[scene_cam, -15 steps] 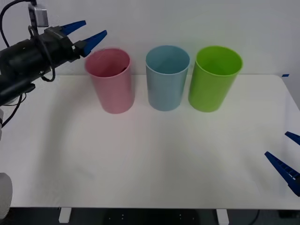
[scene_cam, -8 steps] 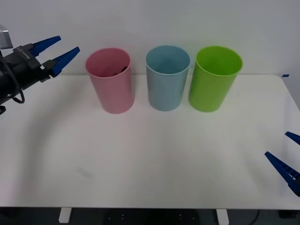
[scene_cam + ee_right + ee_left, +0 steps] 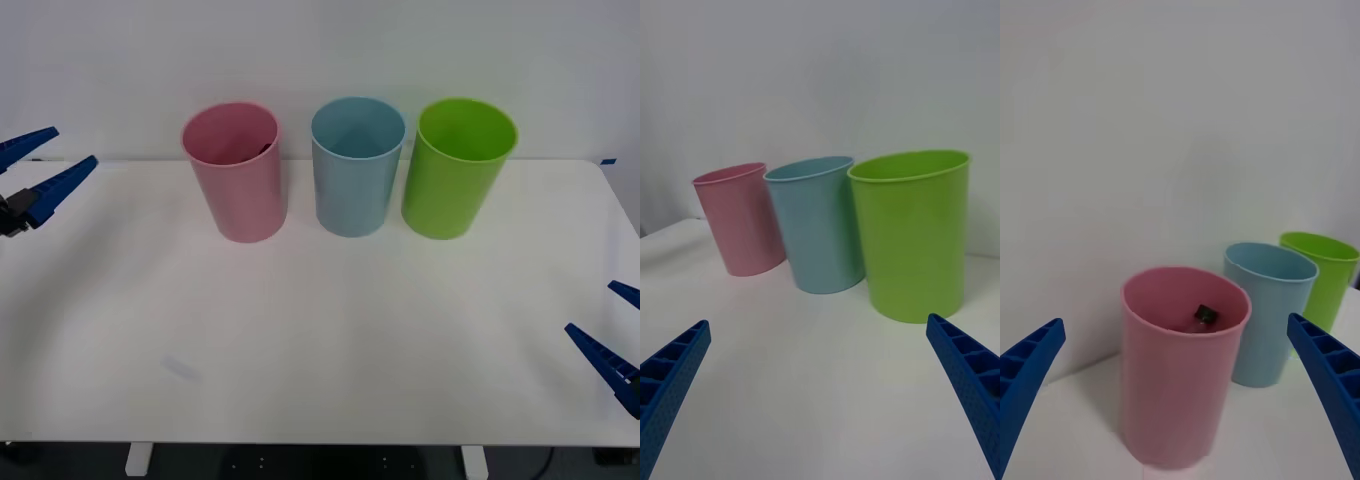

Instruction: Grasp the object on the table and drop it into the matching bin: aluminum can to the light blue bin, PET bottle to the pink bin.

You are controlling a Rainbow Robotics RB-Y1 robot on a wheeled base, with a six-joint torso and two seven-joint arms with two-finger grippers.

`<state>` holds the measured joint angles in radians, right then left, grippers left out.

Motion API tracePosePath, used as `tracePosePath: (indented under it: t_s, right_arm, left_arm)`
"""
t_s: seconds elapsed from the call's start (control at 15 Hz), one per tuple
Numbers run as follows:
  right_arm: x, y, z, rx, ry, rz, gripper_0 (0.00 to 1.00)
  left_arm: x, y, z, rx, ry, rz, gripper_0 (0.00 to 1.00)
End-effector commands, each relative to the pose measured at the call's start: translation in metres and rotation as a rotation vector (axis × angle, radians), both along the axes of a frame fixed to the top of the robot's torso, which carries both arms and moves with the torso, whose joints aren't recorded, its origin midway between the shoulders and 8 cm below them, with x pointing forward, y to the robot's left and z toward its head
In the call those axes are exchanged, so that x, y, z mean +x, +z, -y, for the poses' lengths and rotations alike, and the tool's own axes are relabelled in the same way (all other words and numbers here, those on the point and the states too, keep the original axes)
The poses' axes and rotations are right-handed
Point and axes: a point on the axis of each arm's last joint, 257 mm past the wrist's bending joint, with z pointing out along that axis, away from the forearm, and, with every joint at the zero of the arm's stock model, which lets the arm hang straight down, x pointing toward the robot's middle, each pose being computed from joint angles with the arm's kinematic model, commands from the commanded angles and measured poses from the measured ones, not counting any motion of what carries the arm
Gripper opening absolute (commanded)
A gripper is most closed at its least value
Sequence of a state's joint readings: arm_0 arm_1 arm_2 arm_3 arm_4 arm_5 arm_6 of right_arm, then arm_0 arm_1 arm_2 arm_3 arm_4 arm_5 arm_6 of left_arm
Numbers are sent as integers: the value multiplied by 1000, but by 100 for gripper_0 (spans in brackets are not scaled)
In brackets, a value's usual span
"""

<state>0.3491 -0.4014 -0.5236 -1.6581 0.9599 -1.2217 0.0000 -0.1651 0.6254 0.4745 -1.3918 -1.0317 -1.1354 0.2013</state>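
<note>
Front view, bins: three in a row across the upper middle of the table (image 3: 330, 330). Pink bin (image 3: 236, 175) on the left, light blue bin (image 3: 355, 170) centre, lime green bin (image 3: 455, 170) right. All upright, rims just beside each other.
Front view, bottle: PET bottle (image 3: 267, 150) is just a dark sliver inside the pink bin's rim, right side. Can't make out more here.
Front view, left gripper (image 3: 38, 165): far left edge, level w/ the bin rims, well apart from the pink bin, blue fingers spread wide, nothing between them.
Front view, right gripper (image 3: 612, 335): lower right corner, high above the table, fingers apart, nothing in them.
Right wrist view: fingers in the two bottom corners, wide gap, bare table betw. them. Green bin biggest at centre-right, light blue next, pink smallest at mid-left.
Left wrist view: fingers at both bottom corners, wide apart. Pink bin lower centre, mouth facing the camera. Bottle's black cap shows inside against the back wall, a bit of clear neck below it, tilted; the rest is hidden by the front wall. Light blue and green bins at right middle.
</note>
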Motion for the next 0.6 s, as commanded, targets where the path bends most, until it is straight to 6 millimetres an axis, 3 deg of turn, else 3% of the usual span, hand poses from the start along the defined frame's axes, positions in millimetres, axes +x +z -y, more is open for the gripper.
tracePosePath:
  t_s: [0.07, 0.33, 0.6]
  right_arm:
    - [0, 0, 0, 0, 0, 0, 100]
    - [0, 0, 0, 0, 0, 0, 100]
    - [0, 0, 0, 0, 0, 0, 100]
  left_arm:
    - [-21, -18, -23, 36, 39, 4, 100]
    - [-60, -49, -54, 108, 67, -33, 100]
    - [-92, -73, -71, 158, 79, -66, 100]
